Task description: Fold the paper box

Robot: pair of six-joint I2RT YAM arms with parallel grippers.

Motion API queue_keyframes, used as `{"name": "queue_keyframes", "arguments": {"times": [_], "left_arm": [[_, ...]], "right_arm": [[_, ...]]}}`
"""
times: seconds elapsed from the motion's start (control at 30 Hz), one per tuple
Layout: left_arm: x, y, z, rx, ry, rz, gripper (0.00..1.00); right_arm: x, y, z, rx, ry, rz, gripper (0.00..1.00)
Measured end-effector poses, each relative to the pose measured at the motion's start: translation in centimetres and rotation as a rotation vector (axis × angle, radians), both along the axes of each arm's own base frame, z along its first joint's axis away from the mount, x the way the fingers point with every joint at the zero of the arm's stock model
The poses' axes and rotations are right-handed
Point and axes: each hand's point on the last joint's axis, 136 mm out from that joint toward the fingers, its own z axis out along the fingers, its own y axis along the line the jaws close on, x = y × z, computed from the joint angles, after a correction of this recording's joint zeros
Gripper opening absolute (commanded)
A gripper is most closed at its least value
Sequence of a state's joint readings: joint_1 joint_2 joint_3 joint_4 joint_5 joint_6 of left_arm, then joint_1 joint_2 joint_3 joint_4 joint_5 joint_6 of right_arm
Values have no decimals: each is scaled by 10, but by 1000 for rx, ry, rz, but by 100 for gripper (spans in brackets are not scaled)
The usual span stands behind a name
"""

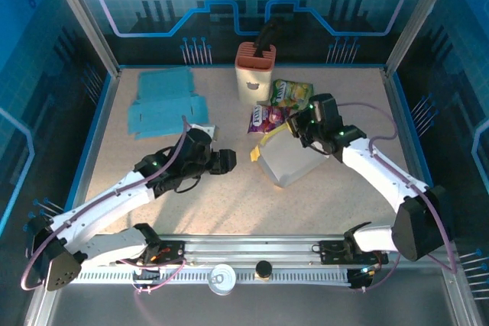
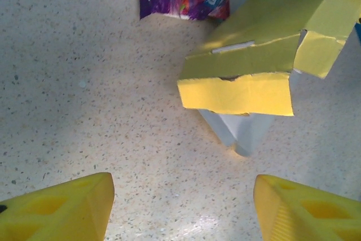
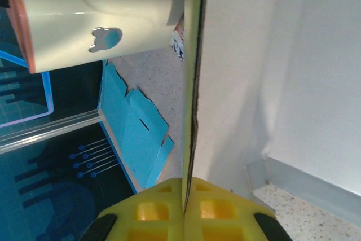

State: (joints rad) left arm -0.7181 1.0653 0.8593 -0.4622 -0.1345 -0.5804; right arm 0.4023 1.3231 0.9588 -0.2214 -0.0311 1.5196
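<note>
Just to the 3 o'clock side of the table [image 1: 359, 97] centre, in the top view, sits the paper box [image 1: 289, 164], half formed: a pale panel lies low and yellow flaps rise from its 12 o'clock edge. The right gripper [image 1: 295, 124] comes in from 4 o'clock and meets the box at that far edge. Its wrist view shows the two yellow fingers [image 3: 217, 210] pressed together on the thin edge of an upright box wall [image 3: 271, 83], with the wall's yellow rim running straight up from between them.

The left gripper [image 1: 229, 159] lies at 9 o'clock of the box, pointing toward it and clear of it. In its wrist view the fingers [image 2: 67, 207] stand well apart with bare table between them. The box [image 2: 254, 55] sits ahead at about 1 o'clock, a bright yellow flap folded down over its near corner.

A purple packet [image 1: 263, 118] lies just beside the box at its 11 o'clock, and a green packet [image 1: 293, 95] lies beyond that. A cream cup [image 1: 254, 75] with an orange rim stands at 12 o'clock on the table. Flat blue card sheets [image 1: 164, 102] are spread at 10 o'clock, well apart from the box.
</note>
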Motion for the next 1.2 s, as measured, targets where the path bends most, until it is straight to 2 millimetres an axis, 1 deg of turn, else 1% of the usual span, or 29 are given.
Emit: {"name": "queue_keyframes", "arguments": {"times": [0.07, 0.13, 0.27, 0.4, 0.57, 0.8, 1.03, 1.2], "left_arm": [[0, 0, -10, 17, 13, -4, 65], [1, -1, -17, 25, 18, -6, 64], [4, -4, -30, 37, 28, -10, 62], [7, -6, -45, 49, 42, -12, 60], [7, -8, -54, 53, 32, -33, 58], [9, -11, -66, 62, 0, -64, 55], [12, -17, -84, 93, -54, -140, 41], [21, -31, -88, 92, -105, -206, 44]], "right_arm": [[-5, -2, -12, 6, 7, -6, 0], [-9, -2, -18, 14, 5, -11, 0], [-19, 3, -19, 26, -22, -10, 0], [-23, 9, -22, 36, -56, -7, 0], [-21, 11, -30, 59, -105, -4, 0], [-14, 19, -33, 78, -194, 37, 0], [-13, 22, -40, 91, -241, 79, 0], [-10, 23, -44, 115, -268, 95, 0]]}}
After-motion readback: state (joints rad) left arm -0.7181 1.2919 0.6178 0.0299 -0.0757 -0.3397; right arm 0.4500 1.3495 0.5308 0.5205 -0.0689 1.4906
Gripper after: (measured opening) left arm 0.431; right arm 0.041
